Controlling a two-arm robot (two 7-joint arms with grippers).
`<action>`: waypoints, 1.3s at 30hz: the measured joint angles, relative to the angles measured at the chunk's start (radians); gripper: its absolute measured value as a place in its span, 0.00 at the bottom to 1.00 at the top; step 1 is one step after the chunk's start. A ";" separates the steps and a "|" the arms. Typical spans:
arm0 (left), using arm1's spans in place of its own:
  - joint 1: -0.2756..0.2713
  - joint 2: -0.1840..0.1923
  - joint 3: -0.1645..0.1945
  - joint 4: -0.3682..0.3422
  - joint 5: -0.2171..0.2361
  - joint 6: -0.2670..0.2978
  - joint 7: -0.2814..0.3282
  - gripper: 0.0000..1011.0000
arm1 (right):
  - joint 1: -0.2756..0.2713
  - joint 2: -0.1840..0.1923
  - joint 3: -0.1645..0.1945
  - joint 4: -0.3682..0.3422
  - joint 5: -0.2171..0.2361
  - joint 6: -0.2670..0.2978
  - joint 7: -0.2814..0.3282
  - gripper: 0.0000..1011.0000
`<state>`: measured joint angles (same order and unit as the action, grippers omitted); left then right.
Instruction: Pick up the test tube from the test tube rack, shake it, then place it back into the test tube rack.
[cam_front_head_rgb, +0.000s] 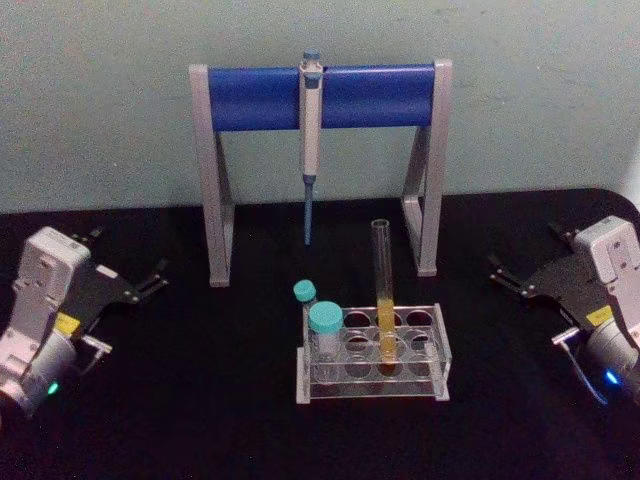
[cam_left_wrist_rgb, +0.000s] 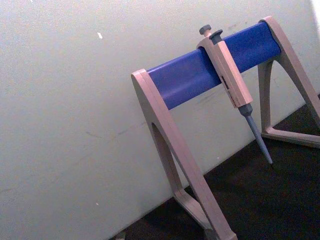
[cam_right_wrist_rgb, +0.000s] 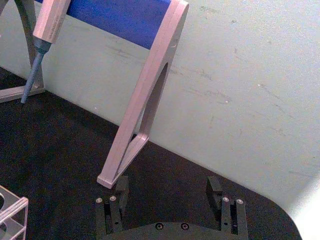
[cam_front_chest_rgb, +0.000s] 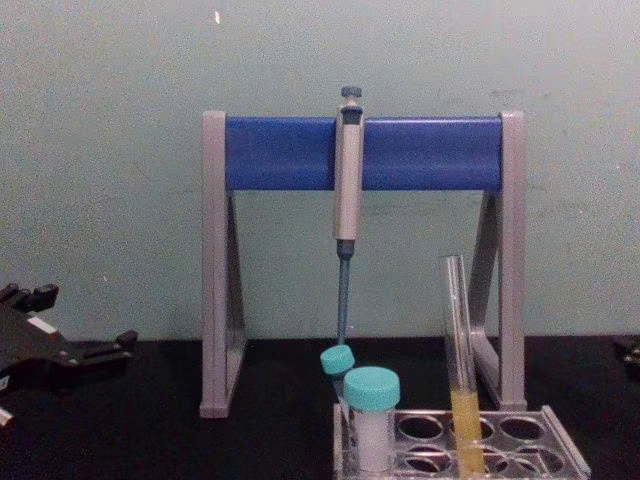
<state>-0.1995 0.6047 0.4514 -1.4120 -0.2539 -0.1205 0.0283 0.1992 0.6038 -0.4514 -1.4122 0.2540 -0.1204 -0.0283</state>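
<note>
While both arms sit low at the outer sides of the black tabletop (cam_front_head_rgb: 200, 410), the tall slim clear glass test tube (cam_front_head_rgb: 383, 285) stands upright in a hole right of centre in the low clear plastic test tube rack (cam_front_head_rgb: 372, 395). Its yellow-orange liquid fills the lower part, and its open top rises well above the rack's plate. Nothing grips it. From the chest view the test tube (cam_front_chest_rgb: 459, 370) shows in front of the stand's right leg, and the test tube rack (cam_front_chest_rgb: 570, 450) sits low at the near edge.

The left claw (cam_front_head_rgb: 128, 258) lies well to the left of the rack, its black fingers spread apart with nothing between them. The right claw (cam_front_head_rgb: 528, 255) lies well to the right. In its own wrist view the right claw (cam_right_wrist_rgb: 167, 187) is wide open and holds nothing, with bare tabletop between its fingers.

Two shorter teal-capped tubes (cam_front_head_rgb: 325, 325) stand at the rack's left end. Behind the rack rises a grey-legged stand with a blue crossbar (cam_front_head_rgb: 260, 97), and a grey pipette with a blue tip (cam_front_head_rgb: 311, 135) hangs from its middle
</note>
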 joint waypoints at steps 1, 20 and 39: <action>0.000 0.000 0.000 0.000 0.000 0.000 0.000 1.00 | 0.000 0.000 0.000 0.000 0.000 0.000 0.000 0.99; 0.000 0.000 0.000 0.000 0.000 0.000 0.000 1.00 | 0.000 0.001 0.000 0.000 0.000 0.000 0.000 0.99; 0.000 0.000 0.000 0.000 0.000 0.000 0.000 1.00 | 0.000 0.001 0.000 0.000 0.000 0.000 0.000 0.99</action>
<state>-0.1995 0.6047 0.4514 -1.4120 -0.2539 -0.1206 0.0283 0.1995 0.6047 -0.4514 -1.4119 0.2539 -0.1205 -0.0283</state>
